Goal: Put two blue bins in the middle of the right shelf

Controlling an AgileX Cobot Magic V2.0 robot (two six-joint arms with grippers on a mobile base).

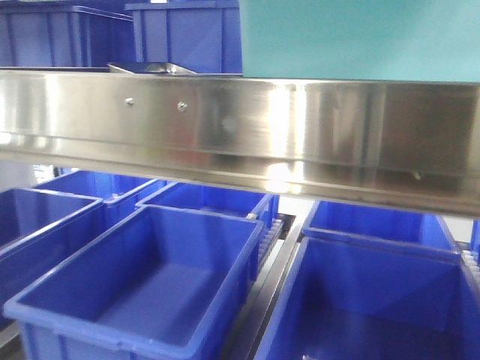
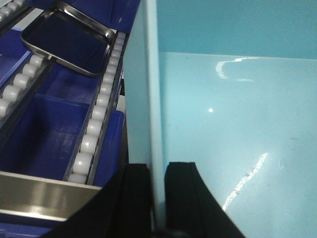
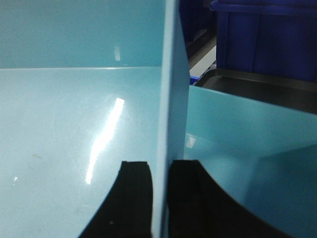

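A warehouse: steel-railed shelf (image 1: 240, 127), roller tracks (image 2: 94, 124), dark-blue bins (image 1: 150, 277).

Left gripper (image 2: 157, 168) fingers (image 2: 136, 198) pinching a cyan bin (image 2: 237, 124) wall, right gripper (image 3: 159, 166) likewise, apparently both closed.

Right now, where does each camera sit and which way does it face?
Front: faces the rack at the broad brushed-steel shelf rail, pale cyan plastic bin above, dark royal-blue plastic bins below; no arm shows.
Left wrist: behind the left gripper, shut on a cyan bin wall, looking along it.
Right wrist: behind the right gripper, shut on a cyan wall too.
Shared: cyan bin plastic in all three.
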